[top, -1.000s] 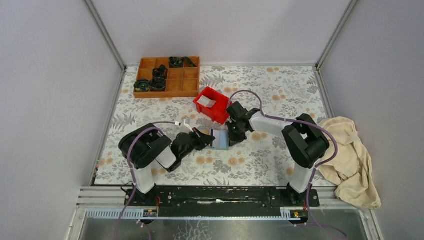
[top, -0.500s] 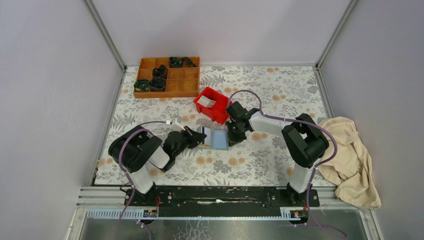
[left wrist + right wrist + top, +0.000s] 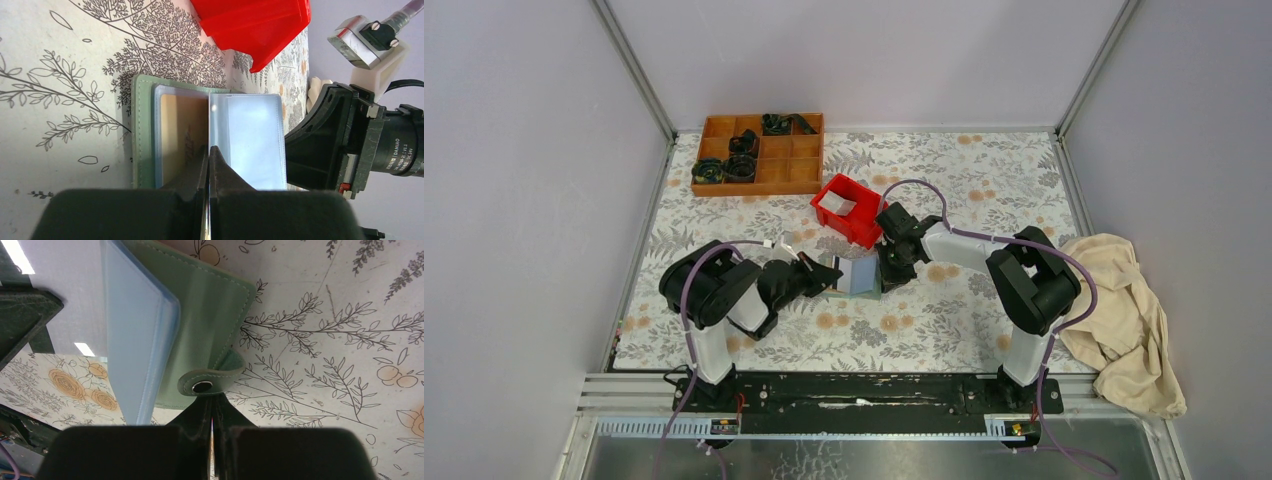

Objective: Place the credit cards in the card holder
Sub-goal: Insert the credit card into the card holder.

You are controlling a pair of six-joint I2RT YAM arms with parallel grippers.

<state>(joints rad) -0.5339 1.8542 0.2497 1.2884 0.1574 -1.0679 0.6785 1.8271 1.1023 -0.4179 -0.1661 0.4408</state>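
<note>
The wallet (image 3: 143, 131) lies open, a tan card (image 3: 178, 134) in its left pocket. The left gripper (image 3: 208, 150), jaws together, meets its middle fold. A red bin (image 3: 255, 22) sits beyond.

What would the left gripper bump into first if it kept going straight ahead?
The card holder. The left gripper points at its clear pockets, beside the yellow-tan card, so it would likely push into those. The red bin lies farther on, though depth is unclear.

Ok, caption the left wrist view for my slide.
Left gripper pinching the open green card holder, a tan card in its pocket.
</note>
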